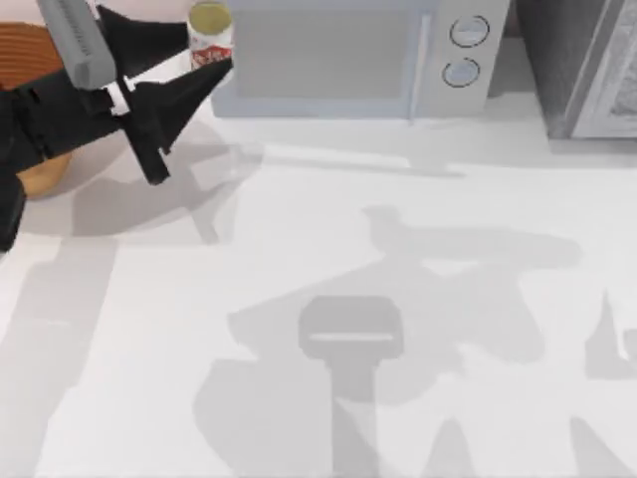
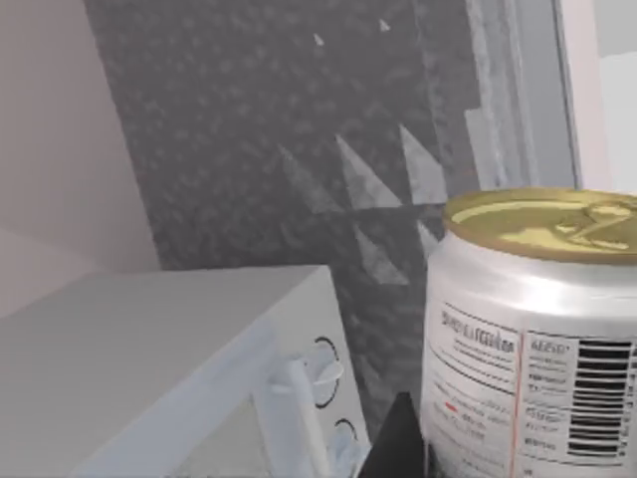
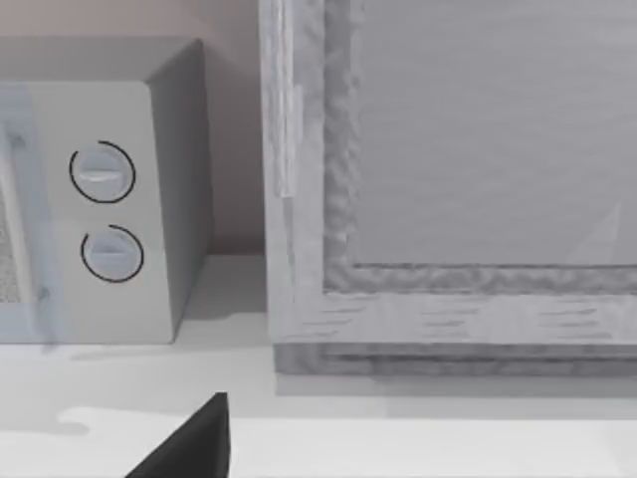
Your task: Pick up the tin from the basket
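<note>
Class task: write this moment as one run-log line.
left gripper: shut on tin, lifted | basket: top view's left, behind arm | microwave: beside tin | right gripper: parked

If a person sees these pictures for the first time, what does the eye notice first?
First the left gripper at the top view's upper left, shut on the gold-topped tin, beside the grey-white microwave. Next the orange-brown basket at the left edge, partly under that arm.
</note>
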### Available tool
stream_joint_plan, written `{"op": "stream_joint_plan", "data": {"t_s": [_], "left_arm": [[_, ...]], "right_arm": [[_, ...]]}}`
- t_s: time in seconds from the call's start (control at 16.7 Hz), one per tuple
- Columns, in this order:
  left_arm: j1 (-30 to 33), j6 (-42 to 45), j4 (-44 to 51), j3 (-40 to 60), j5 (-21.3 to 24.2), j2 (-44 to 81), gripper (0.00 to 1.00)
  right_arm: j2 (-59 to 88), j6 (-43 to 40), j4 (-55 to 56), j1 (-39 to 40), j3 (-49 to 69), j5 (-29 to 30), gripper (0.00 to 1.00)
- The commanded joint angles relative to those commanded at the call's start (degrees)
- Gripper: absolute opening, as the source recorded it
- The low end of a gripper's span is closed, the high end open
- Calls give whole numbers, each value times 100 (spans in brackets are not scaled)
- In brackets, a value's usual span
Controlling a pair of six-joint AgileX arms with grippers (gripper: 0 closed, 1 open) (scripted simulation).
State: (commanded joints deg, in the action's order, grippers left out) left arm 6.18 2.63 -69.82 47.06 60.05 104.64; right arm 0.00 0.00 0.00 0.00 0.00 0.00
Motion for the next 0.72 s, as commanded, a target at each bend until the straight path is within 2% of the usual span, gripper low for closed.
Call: {"op": "stream_joint_plan", "data": {"t_s": [0.72], "left_arm": [[270, 85, -1051, 718, 1627, 2738, 0]], "right_arm": [[0, 0, 0, 0, 0, 0, 100]]}}
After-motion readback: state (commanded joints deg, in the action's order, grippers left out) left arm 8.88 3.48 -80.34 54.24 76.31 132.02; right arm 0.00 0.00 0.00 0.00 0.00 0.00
